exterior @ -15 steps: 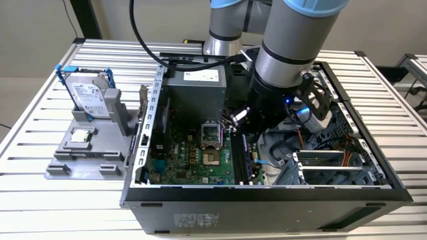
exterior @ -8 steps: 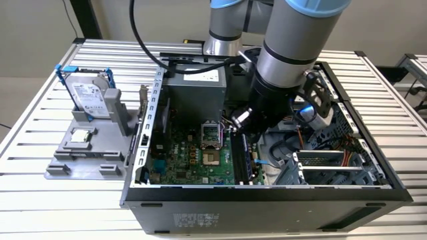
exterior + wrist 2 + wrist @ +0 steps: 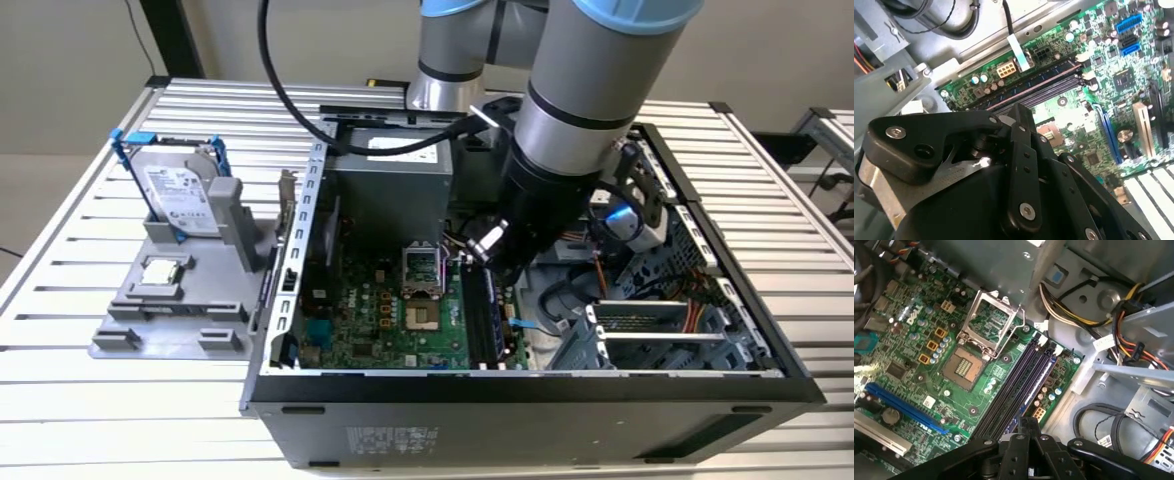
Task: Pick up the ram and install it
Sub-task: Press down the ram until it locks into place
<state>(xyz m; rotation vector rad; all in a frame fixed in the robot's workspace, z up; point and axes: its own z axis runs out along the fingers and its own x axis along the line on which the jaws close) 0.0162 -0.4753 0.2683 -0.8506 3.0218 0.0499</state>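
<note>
Green circuit-board motherboard point(image 3: 929, 315) lies under your black gripper point(image 3: 1024, 429), which hangs over one end of the long black memory slots point(image 3: 1013, 385). The thin dark ram point(image 3: 1037, 385) appears to lie along them, its long axis running straight away from the gripper. You cannot tell whether the gripper grips it.

Setting: a robotics lab or test workshop.
Work surface: a slatted aluminium table point(image 3: 80, 250) carried everything.
Landmark: an open desktop computer case point(image 3: 534, 385) lay on it, its green motherboard point(image 3: 387, 320) exposed.
Beside the case: a grey parts fixture point(image 3: 174, 300) held a hard drive point(image 3: 174, 190).
Above the case: 1 industrial robot arm point(image 3: 587, 90) reached in.
</note>
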